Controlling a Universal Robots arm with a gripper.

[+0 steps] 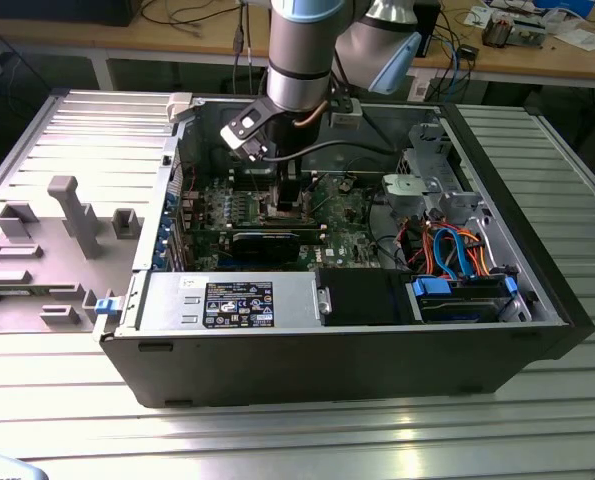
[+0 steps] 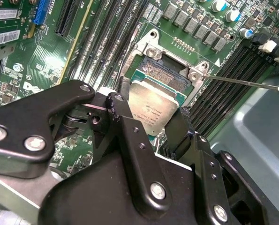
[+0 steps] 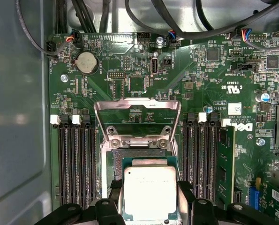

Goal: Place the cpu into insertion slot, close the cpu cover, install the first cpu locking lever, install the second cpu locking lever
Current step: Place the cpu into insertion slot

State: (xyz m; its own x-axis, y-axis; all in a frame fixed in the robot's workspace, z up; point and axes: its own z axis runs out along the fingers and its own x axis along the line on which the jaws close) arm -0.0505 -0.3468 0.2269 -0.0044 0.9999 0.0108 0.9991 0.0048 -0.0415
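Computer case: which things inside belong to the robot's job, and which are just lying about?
Job: cpu, clamped in the gripper; slot; cover, open; lever.
Lying about: memory slots; coin battery; cables; black card.

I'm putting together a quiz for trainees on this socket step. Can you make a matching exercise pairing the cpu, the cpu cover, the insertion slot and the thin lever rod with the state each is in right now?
Things:
1. cpu
2. cpu cover
3. insertion slot
4. locking lever

States:
A. swung up, standing open
B. thin rod sticking out free of the socket
C. clamped in the gripper
D. dark contacts partly showing past the chip's edge

Pairs: 1-C, 2-A, 3-D, 4-B
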